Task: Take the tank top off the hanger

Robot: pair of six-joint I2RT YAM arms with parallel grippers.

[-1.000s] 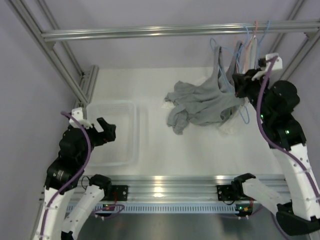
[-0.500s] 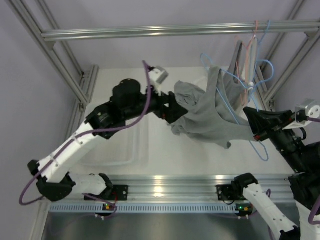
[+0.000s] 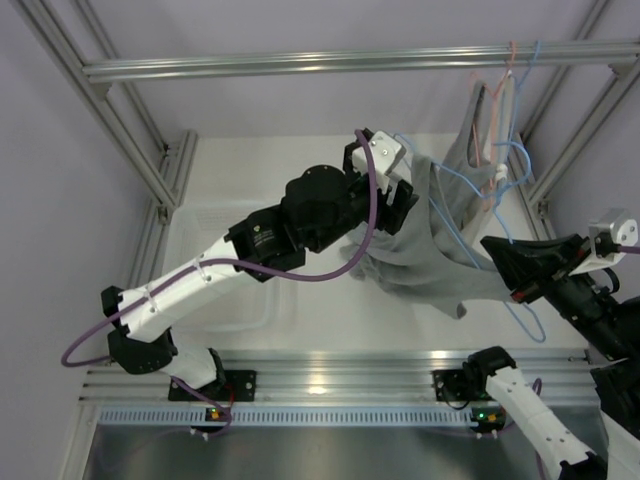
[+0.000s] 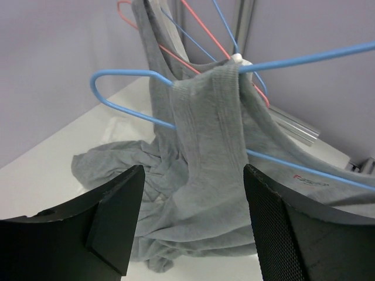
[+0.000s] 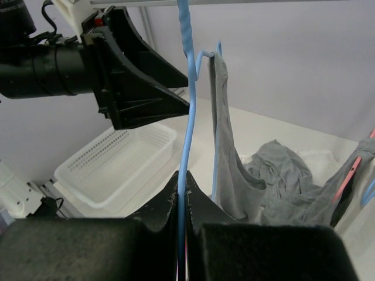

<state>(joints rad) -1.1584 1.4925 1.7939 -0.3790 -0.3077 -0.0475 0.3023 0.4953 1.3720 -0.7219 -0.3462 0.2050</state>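
A grey tank top (image 3: 420,245) hangs on a blue wire hanger (image 3: 455,178) held out over the table. My right gripper (image 3: 497,250) is shut on the hanger's wire, which runs up between its jaws in the right wrist view (image 5: 186,105). The tank top (image 5: 225,152) drapes just beyond that gripper (image 5: 183,181). My left gripper (image 3: 400,203) is open and empty beside the top's upper left edge. In the left wrist view the strap (image 4: 205,146) sits over the hanger's shoulder (image 4: 126,73), straight ahead of the open gripper (image 4: 193,216).
A white basket (image 5: 117,170) stands at the left, mostly under my left arm (image 3: 215,300). A metal rail (image 3: 350,62) crosses the back, with more pink and blue hangers (image 3: 505,70) at the right. A crumpled grey garment (image 4: 117,170) lies on the table.
My left arm has swung from the near left, over the basket, up to the tank top. My right gripper has pulled the hanger and top away from the rail toward the near right.
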